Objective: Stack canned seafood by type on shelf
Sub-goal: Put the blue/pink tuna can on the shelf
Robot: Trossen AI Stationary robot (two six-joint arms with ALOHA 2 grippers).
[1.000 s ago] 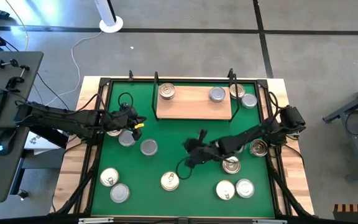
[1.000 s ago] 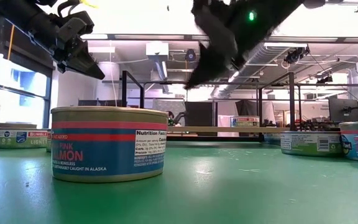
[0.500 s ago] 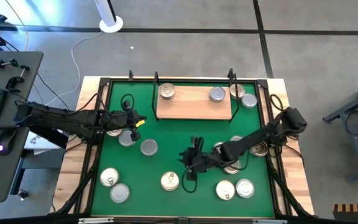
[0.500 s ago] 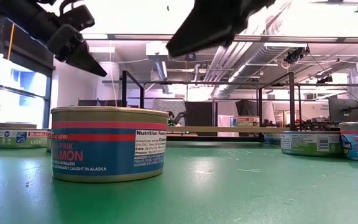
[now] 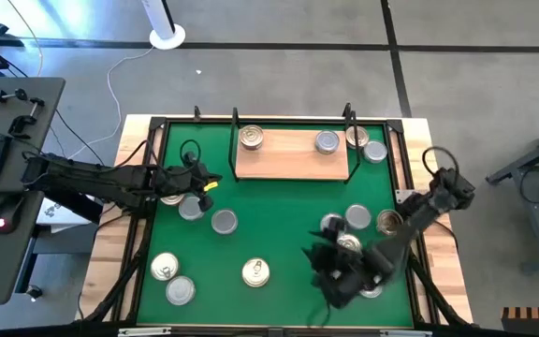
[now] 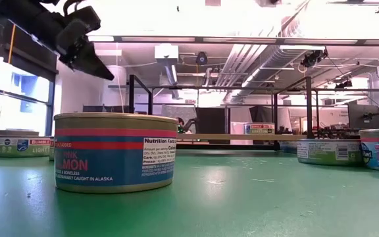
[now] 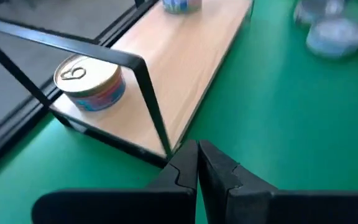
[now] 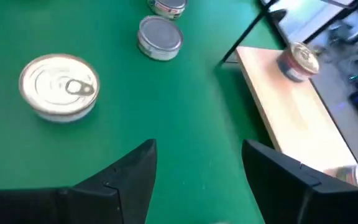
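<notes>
The shelf, a tan board with black uprights, lies at the far middle of the green mat and carries a gold-lidded can and a silver-lidded one. More canned seafood stands loose on the mat, among it a gold can and a silver can. My right gripper hovers open over bare mat at the near right, right of the gold can. My left gripper is shut and empty, above the mat off the shelf's left end.
Several cans cluster at the right under and beside my right arm. Two more sit right of the shelf, two at the near left, others by my left gripper. A blue-labelled can fills the low view's foreground.
My right gripper has swung from the middle of the mat toward the near right edge, out of the low view, and its fingers have parted. No can has moved.
</notes>
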